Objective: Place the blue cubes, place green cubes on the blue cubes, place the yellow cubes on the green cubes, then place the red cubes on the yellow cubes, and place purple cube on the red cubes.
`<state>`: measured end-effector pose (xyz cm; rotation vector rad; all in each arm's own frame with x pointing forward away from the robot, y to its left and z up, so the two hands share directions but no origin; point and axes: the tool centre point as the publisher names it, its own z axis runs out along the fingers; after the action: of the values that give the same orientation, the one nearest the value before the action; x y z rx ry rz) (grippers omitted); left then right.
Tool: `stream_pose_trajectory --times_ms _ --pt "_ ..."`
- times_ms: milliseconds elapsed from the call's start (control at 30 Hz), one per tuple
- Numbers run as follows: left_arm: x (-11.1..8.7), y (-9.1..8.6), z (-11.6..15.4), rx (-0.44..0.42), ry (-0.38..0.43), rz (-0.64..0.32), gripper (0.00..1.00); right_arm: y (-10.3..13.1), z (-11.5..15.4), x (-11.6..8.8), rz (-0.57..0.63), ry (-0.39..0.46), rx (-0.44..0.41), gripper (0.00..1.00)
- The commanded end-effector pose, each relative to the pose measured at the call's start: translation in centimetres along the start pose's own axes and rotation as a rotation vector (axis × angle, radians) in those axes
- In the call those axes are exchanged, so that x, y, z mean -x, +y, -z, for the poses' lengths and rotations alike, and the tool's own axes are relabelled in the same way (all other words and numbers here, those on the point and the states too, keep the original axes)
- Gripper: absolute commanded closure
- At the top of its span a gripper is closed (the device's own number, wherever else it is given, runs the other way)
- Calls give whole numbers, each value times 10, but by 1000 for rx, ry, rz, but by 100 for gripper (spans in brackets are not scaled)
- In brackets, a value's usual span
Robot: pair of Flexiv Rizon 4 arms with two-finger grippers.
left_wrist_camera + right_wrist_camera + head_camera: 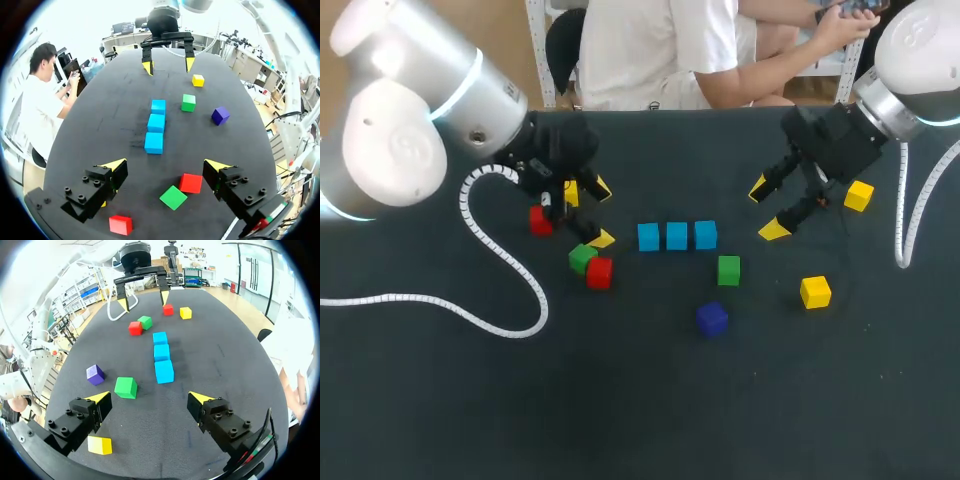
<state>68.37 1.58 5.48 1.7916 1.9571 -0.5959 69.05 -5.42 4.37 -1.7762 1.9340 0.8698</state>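
Head view: left of 3 blue cubes (677, 236), left gripper (602, 213) gapes wide, empty, half-hiding 1 yellow cube (570, 193); right gripper (766, 210), right of them, also wide open, empty.

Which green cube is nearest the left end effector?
The green cube beside a red cube, close to the left end effector; the other green cube lies beyond the blue row.

Three blue cubes (156, 123) sit in a close row ahead of the left gripper (166, 166), fingers wide apart. On the near side of the row, between those fingers: red cube (190, 183), green cube (173, 197) just beside it. Second red cube (120, 224) under one finger. Beside the row's far end: far green cube (188, 102), purple cube (220, 115) farther out, yellow cube (198, 80) beyond. Past the row: right gripper (168, 65), fingers apart.
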Motion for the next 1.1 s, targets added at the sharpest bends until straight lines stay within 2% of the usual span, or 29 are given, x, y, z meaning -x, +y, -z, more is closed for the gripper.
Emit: stream_pose_trajectory --times_ms 33,67,167,367,667,867,1033,1100 --pt "0 2 0 -5 -1 -2 0 0 0 0 1 -2 0 0" --pt "0 2 0 -5 -1 -2 0 0 0 0 1 -2 0 0" --pt "0 2 0 -5 -1 -2 0 12 -14 10 10 110 -6 0" --pt "0 2 0 -5 -1 -2 0 28 -26 15 6 192 -3 0" --pt "0 2 0 -5 -1 -2 0 42 -22 4 -33 266 -20 0" --pt "0 2 0 -5 -1 -2 0 51 -34 -3 20 377 -13 0" --pt "0 2 0 -5 -1 -2 0 46 -39 -13 76 351 -1 0" --pt "0 2 0 -5 -1 -2 0 44 -41 -15 85 316 8 0"
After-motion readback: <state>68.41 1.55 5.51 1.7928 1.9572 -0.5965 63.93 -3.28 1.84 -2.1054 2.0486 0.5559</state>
